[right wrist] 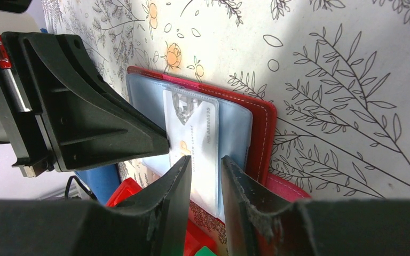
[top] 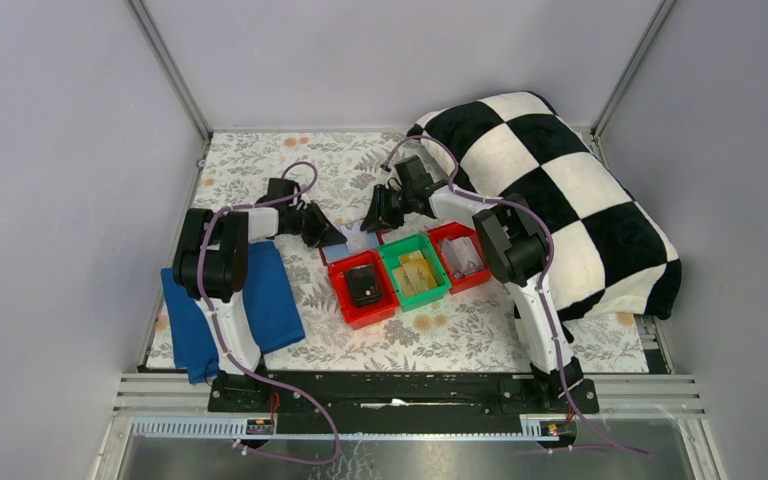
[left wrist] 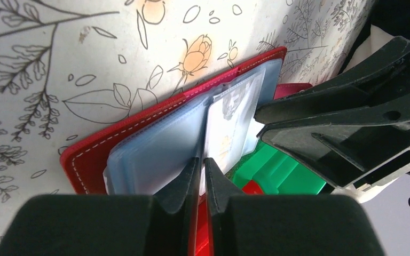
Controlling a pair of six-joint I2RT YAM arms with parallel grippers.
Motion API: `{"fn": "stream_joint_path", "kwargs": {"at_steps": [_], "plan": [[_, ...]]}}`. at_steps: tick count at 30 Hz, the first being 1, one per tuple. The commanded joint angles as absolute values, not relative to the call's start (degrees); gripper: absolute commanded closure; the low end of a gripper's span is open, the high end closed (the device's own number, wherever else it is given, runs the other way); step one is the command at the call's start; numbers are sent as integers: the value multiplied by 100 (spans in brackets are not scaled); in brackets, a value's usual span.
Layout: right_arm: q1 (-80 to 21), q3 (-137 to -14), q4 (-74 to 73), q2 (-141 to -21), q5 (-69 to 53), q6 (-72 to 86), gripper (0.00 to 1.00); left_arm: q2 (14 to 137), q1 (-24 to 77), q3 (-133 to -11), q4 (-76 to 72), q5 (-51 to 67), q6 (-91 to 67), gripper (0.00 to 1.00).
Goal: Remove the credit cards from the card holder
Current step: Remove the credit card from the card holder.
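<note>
**Card sleeved, edge exposed**

The card holder [right wrist: 256, 122] lies open on the floral cloth [top: 260, 170], just behind the red bin [top: 345, 300]. We judge its credit card [right wrist: 197, 133] light, stiff and slick, best pinched at the exposed edge. The right gripper [right wrist: 205, 160] is spread astride it. The left gripper [left wrist: 202, 160] is almost pressed together, and we cannot tell what it grips. The red bin holds a black box [top: 364, 285]; the green bin [top: 390, 265] holds yellow-tan pieces [top: 417, 272].

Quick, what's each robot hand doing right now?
Left hand: almost closed at the card holder; grip cannot be told.
Right hand: open above a credit card.
</note>
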State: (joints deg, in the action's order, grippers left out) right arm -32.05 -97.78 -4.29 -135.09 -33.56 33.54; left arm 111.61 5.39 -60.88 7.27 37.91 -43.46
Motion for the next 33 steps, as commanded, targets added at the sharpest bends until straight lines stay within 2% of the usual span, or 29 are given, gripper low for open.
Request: {"fn": "stream_joint_path", "kwargs": {"at_steps": [1, 5, 10, 15, 17, 23, 33], "plan": [[-3190, -9715, -634, -13755, -3237, 3318, 65, 10870, 484, -5974, 443, 3938, -4412, 89], [-3191, -9712, -650, -13755, -3226, 3287, 65, 10881, 467, -5897, 277, 4025, -4536, 100], [-3194, -9708, -656, -13755, -3237, 3290, 65, 10868, 448, -5861, 164, 4106, -4592, 100], [-3195, -9712, -650, -13755, -3243, 3300, 65, 10855, 448, -5821, 153, 4081, -4603, 84], [-3191, -9712, -643, -13755, -3243, 3296, 66, 10861, 448, -5805, 112, 4085, -4614, 82], [-3190, -9711, -642, -13751, -3251, 3309, 65, 10981, 455, -5773, 18, 4128, -4680, 82], [-3195, -9677, -603, -13763, -3267, 3348, 66, 11028, 482, -5748, -174, 4183, -4750, 93]]}}
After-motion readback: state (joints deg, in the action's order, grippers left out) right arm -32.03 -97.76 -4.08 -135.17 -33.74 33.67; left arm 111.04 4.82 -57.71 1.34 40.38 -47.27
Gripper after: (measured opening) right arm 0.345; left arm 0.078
